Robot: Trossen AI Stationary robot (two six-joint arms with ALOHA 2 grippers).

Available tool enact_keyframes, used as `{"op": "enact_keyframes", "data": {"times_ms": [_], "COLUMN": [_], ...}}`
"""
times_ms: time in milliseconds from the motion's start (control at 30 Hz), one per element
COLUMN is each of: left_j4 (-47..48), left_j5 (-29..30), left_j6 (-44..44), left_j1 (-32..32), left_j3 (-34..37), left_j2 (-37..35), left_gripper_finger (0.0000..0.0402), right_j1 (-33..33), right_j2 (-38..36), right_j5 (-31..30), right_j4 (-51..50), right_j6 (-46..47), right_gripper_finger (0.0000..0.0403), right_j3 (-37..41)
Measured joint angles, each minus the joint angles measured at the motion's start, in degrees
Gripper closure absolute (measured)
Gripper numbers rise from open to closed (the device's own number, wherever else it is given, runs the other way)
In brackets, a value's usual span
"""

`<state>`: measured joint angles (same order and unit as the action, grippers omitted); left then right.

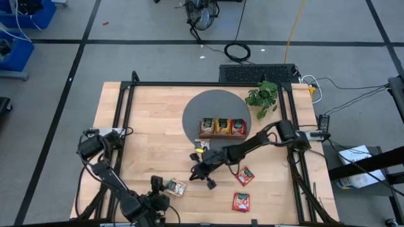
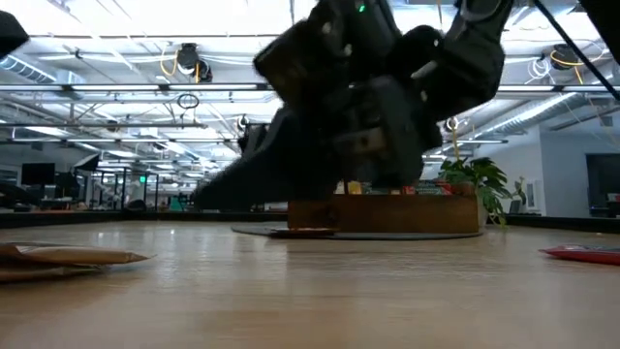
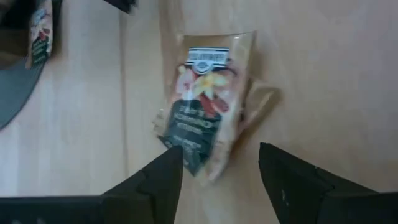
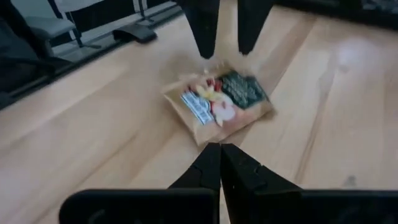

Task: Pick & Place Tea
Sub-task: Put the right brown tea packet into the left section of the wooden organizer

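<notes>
Beige tea sachet (image 1: 177,187) flat on bench (image 1: 151,145) near front edge, about 7 o'clock from grey mat (image 1: 196,113); crumpled at one corner. Left fingers (image 3: 158,180) spread, just short of it, not grasping. Right gripper (image 1: 205,180) just at 3 o'clock of sachet, fingers clenched, empty. Risks: arms colliding in shared space; creased packet slipping from pinch; fingers scraping wood.

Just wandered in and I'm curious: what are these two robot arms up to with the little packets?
They are sorting tea sachets into a wooden tray on the table. The left hand is open just short of a beige sachet lying on the table near the front edge. The right hand is shut and empty, mid-table, pointing toward that sachet. Two red sachets lie loose on the right.
</notes>
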<state>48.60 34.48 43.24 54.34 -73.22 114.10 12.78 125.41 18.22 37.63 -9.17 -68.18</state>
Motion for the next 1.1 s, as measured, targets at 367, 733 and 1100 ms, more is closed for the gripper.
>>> {"op": "enact_keyframes", "data": {"times_ms": [367, 733, 1100], "left_j4": [-1.2, -2.2, -2.4], "left_j5": [-1.0, -1.4, -1.1], "left_j6": [-4.9, -7.0, -9.8], "left_j1": [-3.5, -4.3, -4.3], "left_j3": [1.5, 1.5, 1.5], "left_j2": [-0.1, -0.1, -0.1], "left_gripper_finger": [0.0188, 0.0191, 0.0327], "right_j1": [-0.3, -0.3, -0.3], "right_j2": [2.0, 2.0, 2.0], "right_j5": [0.3, 3.1, 3.1], "right_j4": [-0.2, 0.1, -0.2], "right_j6": [0.8, -0.4, -1.5], "right_gripper_finger": [0.0403, 0.0403, 0.0403], "right_j3": [-0.8, -0.8, -0.8]}}
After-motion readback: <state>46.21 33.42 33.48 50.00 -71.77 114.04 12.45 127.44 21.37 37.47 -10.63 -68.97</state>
